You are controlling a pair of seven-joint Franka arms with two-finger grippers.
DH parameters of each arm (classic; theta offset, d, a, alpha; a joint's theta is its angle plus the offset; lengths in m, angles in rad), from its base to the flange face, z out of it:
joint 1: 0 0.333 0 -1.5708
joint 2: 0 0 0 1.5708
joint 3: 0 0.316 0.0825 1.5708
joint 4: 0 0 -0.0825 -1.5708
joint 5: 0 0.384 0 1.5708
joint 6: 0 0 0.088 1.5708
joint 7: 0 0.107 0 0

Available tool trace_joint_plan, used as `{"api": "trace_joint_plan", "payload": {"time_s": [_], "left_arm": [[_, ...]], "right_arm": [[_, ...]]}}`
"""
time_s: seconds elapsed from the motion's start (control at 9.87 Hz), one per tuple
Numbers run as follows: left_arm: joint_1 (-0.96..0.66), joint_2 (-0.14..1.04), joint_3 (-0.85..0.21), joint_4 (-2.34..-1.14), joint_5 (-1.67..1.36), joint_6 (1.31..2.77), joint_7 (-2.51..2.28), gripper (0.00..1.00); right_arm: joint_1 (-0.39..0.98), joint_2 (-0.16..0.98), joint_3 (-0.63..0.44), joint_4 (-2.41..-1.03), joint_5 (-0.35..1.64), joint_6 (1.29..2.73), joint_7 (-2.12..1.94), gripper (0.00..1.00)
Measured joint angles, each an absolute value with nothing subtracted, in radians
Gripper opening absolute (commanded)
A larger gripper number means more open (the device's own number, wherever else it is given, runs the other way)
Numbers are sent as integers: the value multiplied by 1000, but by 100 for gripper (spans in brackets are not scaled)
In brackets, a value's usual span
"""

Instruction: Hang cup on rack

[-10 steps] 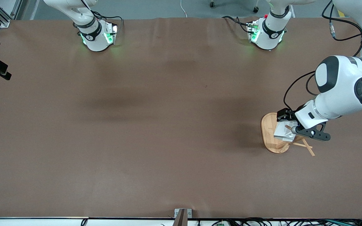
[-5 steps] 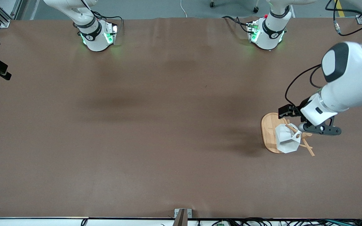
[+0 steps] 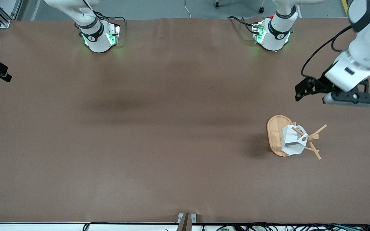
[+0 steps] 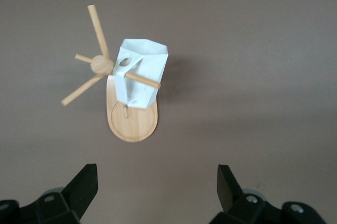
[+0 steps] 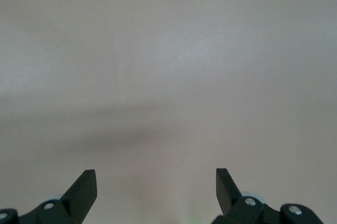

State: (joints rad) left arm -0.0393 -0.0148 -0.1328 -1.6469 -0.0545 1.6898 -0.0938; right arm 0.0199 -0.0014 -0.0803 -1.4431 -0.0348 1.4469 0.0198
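The white faceted cup [image 3: 291, 145] hangs on a peg of the bamboo rack [image 3: 274, 131], the peg passing through the hole in its handle. The rack stands toward the left arm's end of the table. The left wrist view shows the cup [image 4: 143, 71] on the rack [image 4: 131, 126] from above. My left gripper [image 3: 352, 98] is open and empty, up in the air over bare table, apart from the rack; its fingers [image 4: 87, 182] stand wide. My right gripper [image 5: 155, 176] is open and empty over bare table and shows at the far left edge of the front view.
The brown table cover [image 3: 159, 128] spreads around the rack. Both arm bases [image 3: 100, 37] stand along the table's edge farthest from the front camera. A small metal bracket [image 3: 186, 218] sits at the nearest edge.
My left gripper let go of the cup, leaving it hanging on the peg, then rose and drew away from the rack toward its base. The cup settled lower on the peg.
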Motion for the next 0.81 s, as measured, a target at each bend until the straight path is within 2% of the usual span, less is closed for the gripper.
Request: {"api": "trace_joint_plan", "payload": {"time_s": [0.2,0.81], "left_arm": [[-19,-46,-124,-1613,-43,1566,-77,100],[18,-103,-125,-1611,-1,1522,-74,100]], "right_arm": [[13,-1,-82,-1443,-35,1447,18,100],[1,3,-105,-1443,-32,1445,12,100]]}}
